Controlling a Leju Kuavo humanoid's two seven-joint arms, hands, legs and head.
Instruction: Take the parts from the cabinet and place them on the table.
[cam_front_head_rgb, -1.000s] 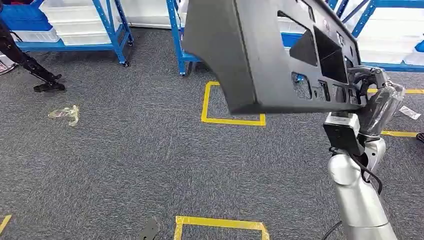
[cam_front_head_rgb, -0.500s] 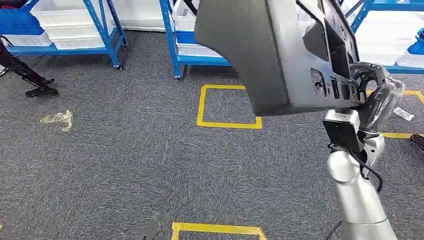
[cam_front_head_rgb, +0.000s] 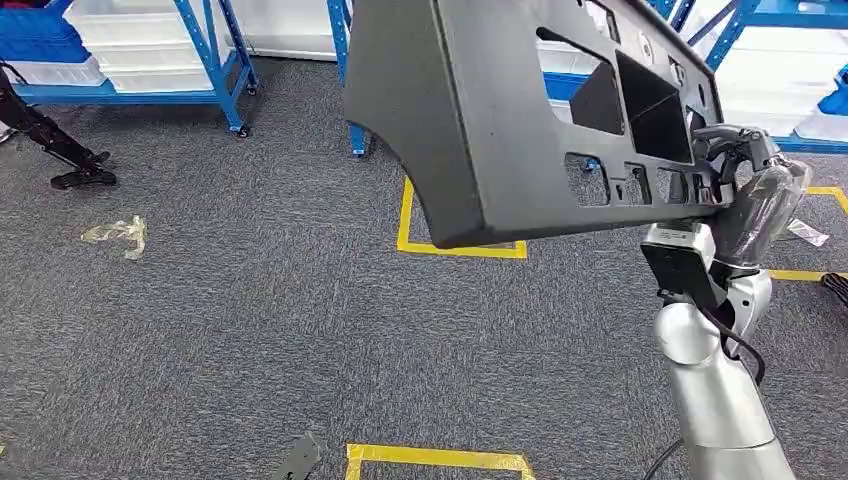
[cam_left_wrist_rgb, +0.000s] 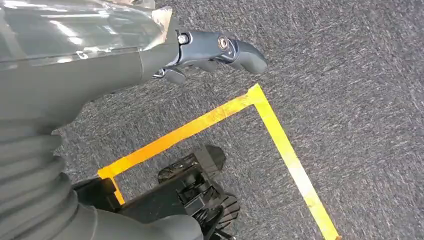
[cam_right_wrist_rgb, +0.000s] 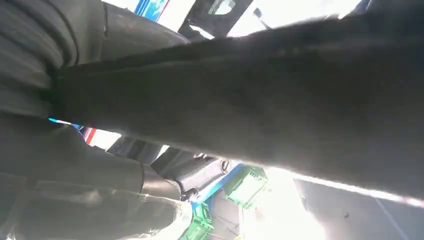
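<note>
dark grey panel, blue racks, yellow floor tape

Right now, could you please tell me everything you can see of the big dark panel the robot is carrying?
The panel is a large, dark grey piece that looks like matte moulded plastic, with a broad smooth face, a curved edge and several rectangular cut-outs toward one end. It is held up in the air above the carpet, tilted. The right hand grips it at the cut-out end; nothing else is seen touching it.

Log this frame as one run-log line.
phase: carrying | right hand: grips dark grey plastic panel, raised above carpet | left hand: holds nothing, hangs over yellow floor tape | table: unseen
</note>
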